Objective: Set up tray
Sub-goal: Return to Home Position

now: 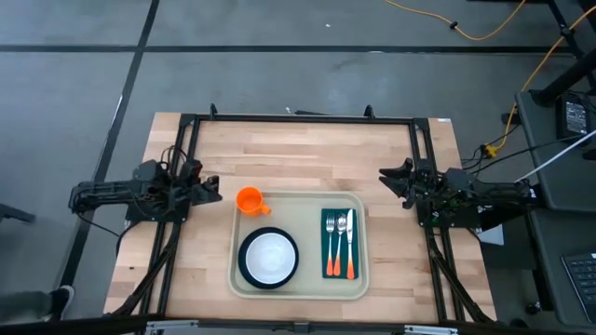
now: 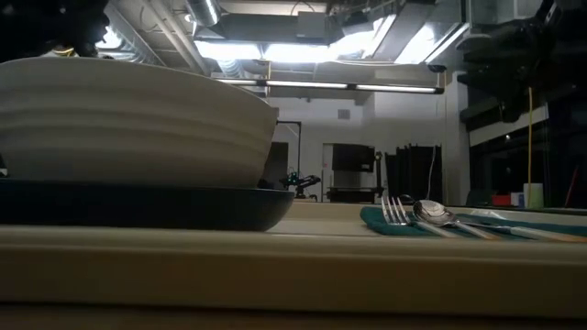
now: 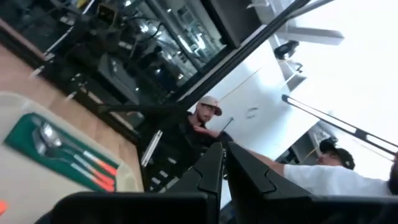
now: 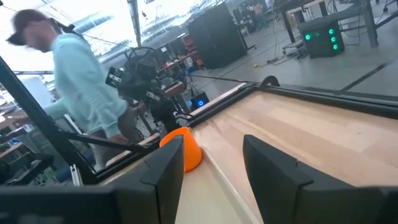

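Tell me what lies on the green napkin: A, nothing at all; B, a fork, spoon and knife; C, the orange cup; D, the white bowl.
B: the fork, spoon and knife lie side by side on the napkin at the right of the tray, while the cup and bowl sit off it to the left.

Matt plastic tray [image 1: 307, 223], wooden table [image 1: 298, 154] (smooth planks), glossy metal-headed spoon [image 1: 341, 244].

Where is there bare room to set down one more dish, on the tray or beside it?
On the tray, only the strip between the orange cup and green napkin, behind the bowl, is bare. Roomier: the table behind the tray, between left gripper and right gripper. The tray's front is crowded.
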Controlling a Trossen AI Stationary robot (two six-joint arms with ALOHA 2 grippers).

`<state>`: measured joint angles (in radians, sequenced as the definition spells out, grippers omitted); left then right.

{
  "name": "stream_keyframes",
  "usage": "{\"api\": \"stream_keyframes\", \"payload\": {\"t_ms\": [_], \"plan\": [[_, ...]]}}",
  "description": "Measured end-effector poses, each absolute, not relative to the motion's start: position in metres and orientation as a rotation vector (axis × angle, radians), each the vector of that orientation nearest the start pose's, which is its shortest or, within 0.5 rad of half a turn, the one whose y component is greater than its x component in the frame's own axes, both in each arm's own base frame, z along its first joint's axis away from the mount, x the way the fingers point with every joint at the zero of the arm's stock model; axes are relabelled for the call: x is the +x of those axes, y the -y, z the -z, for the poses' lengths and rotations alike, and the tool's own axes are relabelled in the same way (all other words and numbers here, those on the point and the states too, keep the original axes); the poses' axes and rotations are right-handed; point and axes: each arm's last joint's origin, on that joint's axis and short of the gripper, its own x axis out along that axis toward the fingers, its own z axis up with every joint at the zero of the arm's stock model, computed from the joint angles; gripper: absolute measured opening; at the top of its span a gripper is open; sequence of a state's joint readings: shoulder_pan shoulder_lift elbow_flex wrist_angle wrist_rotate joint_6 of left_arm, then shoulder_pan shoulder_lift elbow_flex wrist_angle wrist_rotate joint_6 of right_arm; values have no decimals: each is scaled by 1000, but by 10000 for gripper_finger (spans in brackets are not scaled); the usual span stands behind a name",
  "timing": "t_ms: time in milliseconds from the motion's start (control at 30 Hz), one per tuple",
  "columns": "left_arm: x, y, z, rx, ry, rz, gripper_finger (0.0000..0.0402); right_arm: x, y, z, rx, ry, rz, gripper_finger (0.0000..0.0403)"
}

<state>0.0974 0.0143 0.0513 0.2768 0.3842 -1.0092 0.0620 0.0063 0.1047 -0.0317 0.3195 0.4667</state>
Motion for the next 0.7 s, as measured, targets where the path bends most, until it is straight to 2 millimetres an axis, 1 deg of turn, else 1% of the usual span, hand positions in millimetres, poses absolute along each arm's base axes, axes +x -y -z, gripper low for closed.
{"api": "stream_keyframes", "payload": {"t_ms": [67, 133, 200, 267, 367, 467, 600, 633, 700], "plan": [[89, 2, -206, -917, 142, 415, 17, 89, 4, -195, 477, 123, 237, 170], [90, 2, -203, -930, 103, 390, 17, 89, 4, -195, 476, 123, 238, 170], [93, 2, -194, -958, 17, 341, 16, 89, 4, -195, 476, 119, 239, 170], [94, 4, -186, -977, -68, 338, 16, 89, 4, -194, 476, 122, 239, 170], [95, 5, -173, -970, -195, 273, 17, 92, 3, -186, 476, 112, 241, 170], [96, 6, -173, -880, -205, 284, 17, 95, 3, -174, 470, 93, 242, 170], [96, 6, -172, -808, -201, 287, 16, 96, 3, -173, 480, 138, 218, 170], [96, 6, -171, -769, -204, 284, 16, 96, 3, -173, 478, 137, 218, 170], [97, 5, -170, -605, -178, 265, 17, 96, 3, -173, 480, 135, 219, 170]]}}
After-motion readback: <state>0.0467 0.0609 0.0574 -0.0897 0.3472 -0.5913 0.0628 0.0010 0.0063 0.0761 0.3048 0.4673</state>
